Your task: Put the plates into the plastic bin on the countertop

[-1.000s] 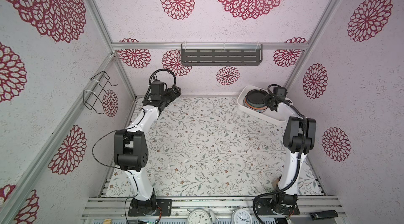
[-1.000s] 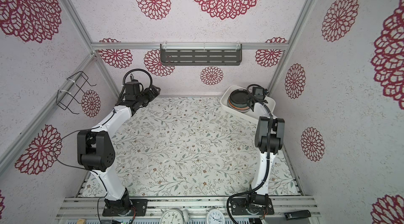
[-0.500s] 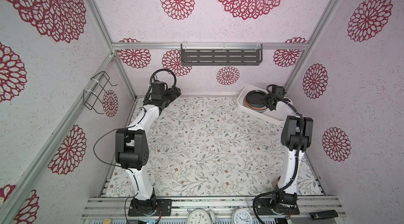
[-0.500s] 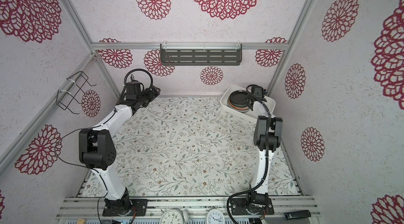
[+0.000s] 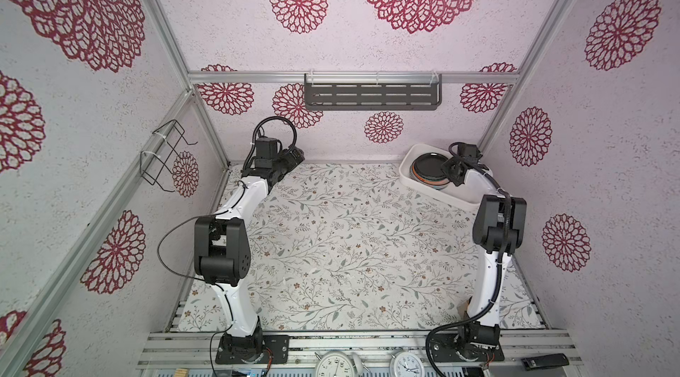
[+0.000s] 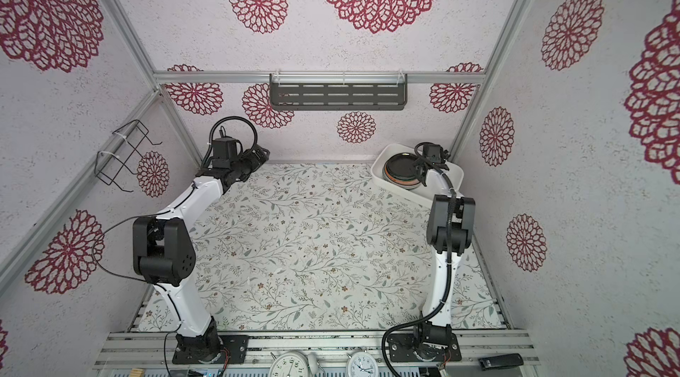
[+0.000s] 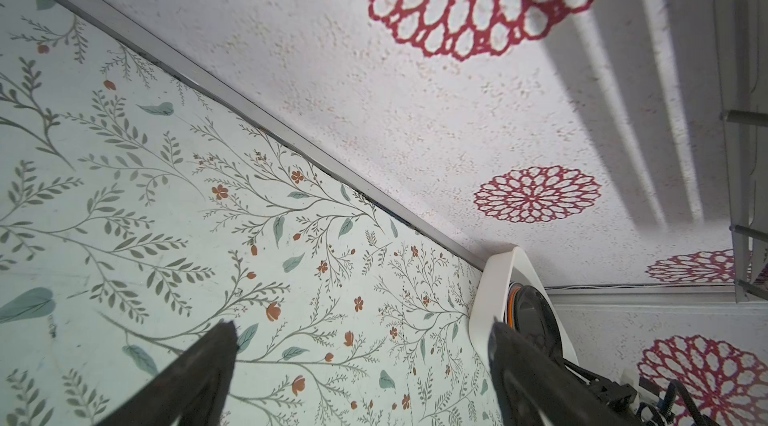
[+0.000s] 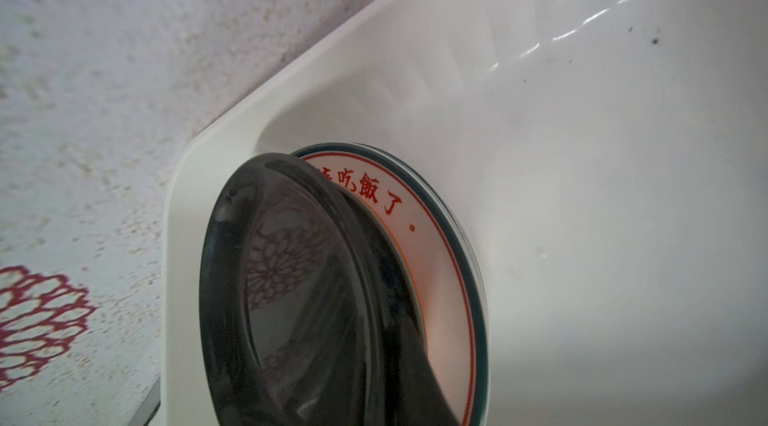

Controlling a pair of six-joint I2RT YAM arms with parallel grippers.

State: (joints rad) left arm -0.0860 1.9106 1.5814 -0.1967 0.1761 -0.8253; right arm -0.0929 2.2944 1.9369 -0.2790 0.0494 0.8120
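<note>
A stack of plates (image 5: 428, 171) (image 6: 399, 169) lies in the far end of the white plastic bin (image 5: 404, 169) (image 6: 377, 169), at the countertop's (image 5: 349, 246) back right corner. A black plate (image 8: 291, 278) is on top. It leans a little off a white plate (image 8: 436, 257) that has red characters and a dark green rim. My right gripper (image 5: 450, 171) (image 6: 419, 172) is at the stack's right edge, with a dark finger (image 8: 415, 382) against the black plate's rim. Its jaw gap does not show. My left gripper (image 5: 294, 156) (image 7: 361, 336) hangs open and empty at the back left.
A dark grey slotted shelf (image 5: 371, 95) hangs on the back wall and a black wire rack (image 5: 162, 156) on the left wall. The bin's wall (image 7: 486, 299) shows far off in the left wrist view. Two clocks (image 5: 335, 366) stand at the front rail.
The right arm's elbow has drifted slightly left while its gripper stays at the stack in the bin. The left arm has barely moved.
</note>
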